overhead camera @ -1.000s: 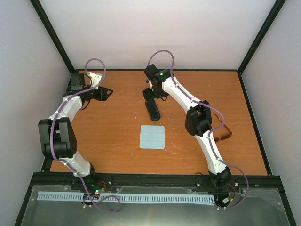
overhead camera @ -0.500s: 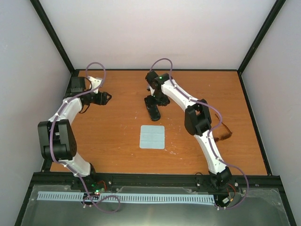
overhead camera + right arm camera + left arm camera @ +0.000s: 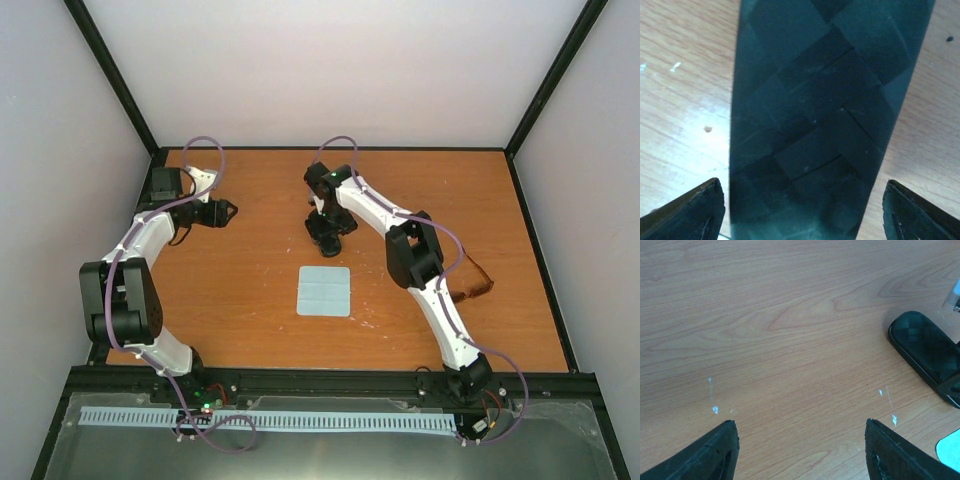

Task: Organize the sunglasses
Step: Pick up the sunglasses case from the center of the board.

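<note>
The sunglasses [image 3: 476, 281], brown-tinted with a thin dark frame, lie at the table's right side, partly hidden behind my right arm. The black oblong case [image 3: 326, 238] lies closed at the table's middle back; it also shows in the left wrist view [image 3: 926, 352] and fills the right wrist view [image 3: 825, 115]. My right gripper [image 3: 322, 224] [image 3: 802, 192] is open and low over the case, one finger on each side, with a gap on both. My left gripper [image 3: 224, 212] [image 3: 800, 427] is open and empty over bare wood, left of the case.
A pale blue square cloth [image 3: 324, 291] lies flat in front of the case; its corner shows in the left wrist view [image 3: 950, 449]. Black frame posts and grey walls enclose the wooden table [image 3: 250, 300].
My right gripper has moved a little toward the cloth and come down over the case, its fingers now straddling it. The left gripper has shifted only slightly. The sunglasses and cloth have not moved.
</note>
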You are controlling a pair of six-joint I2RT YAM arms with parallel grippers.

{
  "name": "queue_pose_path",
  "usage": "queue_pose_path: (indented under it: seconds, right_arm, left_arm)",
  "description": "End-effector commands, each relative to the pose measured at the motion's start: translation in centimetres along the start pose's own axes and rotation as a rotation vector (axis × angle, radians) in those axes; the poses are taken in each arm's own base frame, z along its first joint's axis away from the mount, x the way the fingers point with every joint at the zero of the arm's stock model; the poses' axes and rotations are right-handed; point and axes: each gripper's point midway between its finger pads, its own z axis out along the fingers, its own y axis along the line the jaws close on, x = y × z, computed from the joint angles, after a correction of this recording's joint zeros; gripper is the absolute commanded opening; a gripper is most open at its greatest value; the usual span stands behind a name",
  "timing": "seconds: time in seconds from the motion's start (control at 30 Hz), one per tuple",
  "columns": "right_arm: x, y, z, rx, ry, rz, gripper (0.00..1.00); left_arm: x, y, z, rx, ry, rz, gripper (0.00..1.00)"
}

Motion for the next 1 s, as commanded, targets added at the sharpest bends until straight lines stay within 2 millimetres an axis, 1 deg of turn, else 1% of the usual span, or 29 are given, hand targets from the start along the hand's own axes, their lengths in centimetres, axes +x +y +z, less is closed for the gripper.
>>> queue_pose_path:
  seconds: [0.0,0.07,0.1,0.13,0.17,0.23,0.33,0.4,0.5,0.63,0.73,0.8,0.87,0.9,0.97]
  right_arm:
    - [0.5,-0.2,1.4,0.026,0.029,-0.017,0.84]
    - [0.5,-0.3,1.6,0.03,0.032,-0.012,0.82]
    - [0.5,-0.4,1.6,0.035,0.032,-0.011,0.78]
    - [0.4,-0.5,1.7,0.039,0.03,-0.01,0.72]
    - [0.4,-0.5,1.6,0.043,0.027,-0.008,0.68]
    - [0.2,-0.6,1.4,0.048,0.02,-0.003,0.65]
    - [0.1,-0.8,0.7,0.063,0.011,0.002,0.59]
    - [-0.1,-0.8,0.0,0.067,-0.003,-0.002,0.53]
    - [-0.4,-0.5,-1.7,0.059,-0.034,-0.013,0.49]
    - [-1.0,1.2,-4.1,-0.042,-0.086,-0.045,0.46]
    - [-1.6,2.5,-6.7,-0.187,-0.142,-0.049,0.44]
    - [-2.0,4.0,-8.7,-0.353,-0.176,-0.053,0.43]
    - [-2.7,4.7,-11.0,-0.481,-0.228,-0.062,0.42]
    - [-2.5,4.7,-11.0,-0.526,-0.221,-0.052,0.42]
    - [-2.8,5.3,-12.4,-0.606,-0.24,-0.059,0.4]
  left_arm:
    - [-0.9,0.0,-0.2,-0.003,-0.028,0.0,0.69]
    - [-1.0,0.1,0.0,-0.001,-0.029,0.003,0.69]
    - [-1.1,0.2,0.0,-0.005,-0.033,0.014,0.69]
    - [-1.2,0.6,0.1,-0.024,-0.035,0.024,0.69]
    - [-1.4,0.9,0.1,-0.039,-0.037,0.029,0.69]
    - [-1.6,1.2,0.3,-0.048,-0.037,0.044,0.69]
    - [-1.9,1.0,0.4,-0.033,-0.042,0.056,0.69]
    - [-2.2,0.5,0.4,-0.002,-0.055,0.063,0.69]
    - [-2.9,-1.4,0.1,0.107,-0.086,0.072,0.68]
    - [-4.4,-5.8,-0.6,0.33,-0.135,0.101,0.62]
    - [-5.6,-9.0,-0.7,0.419,-0.143,0.155,0.56]
    - [-6.4,-10.7,-0.6,0.442,-0.145,0.204,0.53]
    - [-7.2,-12.0,-0.5,0.46,-0.146,0.23,0.48]
    - [-7.6,-12.3,-0.4,0.466,-0.144,0.232,0.45]
    - [-8.5,-12.5,-0.2,0.482,-0.143,0.235,0.38]
